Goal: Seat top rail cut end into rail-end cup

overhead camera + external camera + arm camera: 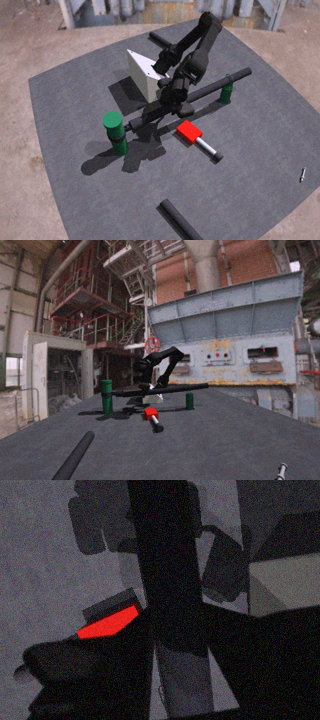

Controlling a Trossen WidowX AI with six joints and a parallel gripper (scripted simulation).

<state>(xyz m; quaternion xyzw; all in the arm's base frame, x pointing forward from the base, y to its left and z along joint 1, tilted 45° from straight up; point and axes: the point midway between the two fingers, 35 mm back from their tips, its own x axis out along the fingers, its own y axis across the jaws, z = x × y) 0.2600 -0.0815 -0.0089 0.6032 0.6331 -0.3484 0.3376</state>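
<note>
The dark top rail (211, 87) (178, 388) (167, 575) runs level from the loop cap on the small green post (225, 95) (189, 400) toward the big green post (115, 130) (106, 397). Its left end meets the rail-end cup (135, 124), which hangs on the dark brace band (117, 139) (106, 394) in the post's upper half, below the cap. How deep the end sits in the cup is hidden. My gripper (172, 103) (145, 390) (172, 607) is shut on the rail near its middle.
A red block with a white handle (189, 131) (151, 413) (107, 625) lies just in front of the rail. A white wedge block (140, 71) stands behind it. Loose dark cylinders lie at the front (178, 219) (74, 457) and at the back (158, 38). A small bolt (302, 174) (281, 469) lies at the right edge.
</note>
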